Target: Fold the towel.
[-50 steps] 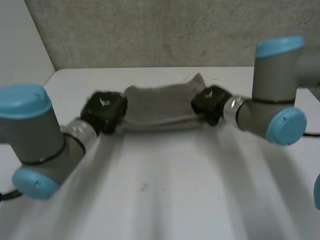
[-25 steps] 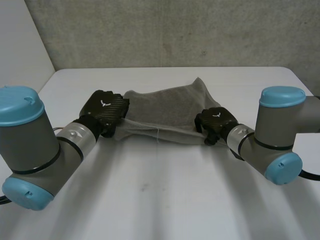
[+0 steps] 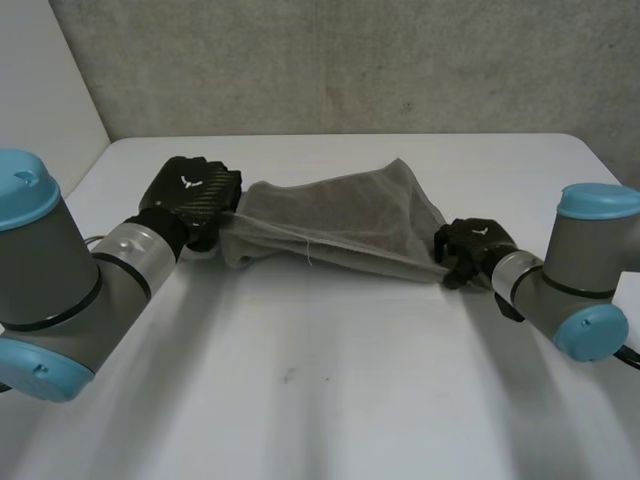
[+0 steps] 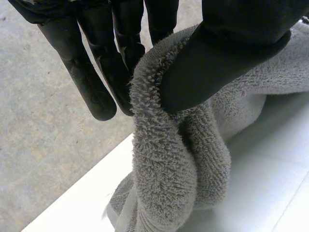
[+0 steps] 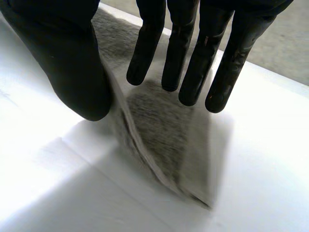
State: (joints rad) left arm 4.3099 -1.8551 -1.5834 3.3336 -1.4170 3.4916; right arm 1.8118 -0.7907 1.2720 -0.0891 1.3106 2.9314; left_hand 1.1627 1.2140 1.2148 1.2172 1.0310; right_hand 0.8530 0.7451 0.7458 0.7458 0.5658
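Observation:
A grey towel (image 3: 340, 225) lies stretched across the far half of the white table (image 3: 330, 390), bunched at its left end. My left hand (image 3: 190, 195) is shut on that end. In the left wrist view its thumb (image 4: 227, 53) presses a thick roll of towel (image 4: 178, 159) against the fingers (image 4: 96, 72). My right hand (image 3: 470, 248) is at the towel's near right corner. In the right wrist view its fingers (image 5: 190, 63) are straight and spread away from the thumb (image 5: 63, 58). The towel's folded edge (image 5: 164, 140) runs loose between them down to the table.
A concrete wall (image 3: 330, 60) rises behind the table's far edge. The concrete floor (image 4: 34, 121) lies past the table edge beside my left hand. Bare table stretches in front of the towel, between both arms.
My right hand has moved right and toward the front along the towel, and its fingers have opened. The left hand has shifted left, still gripping. The towel is drawn out longer.

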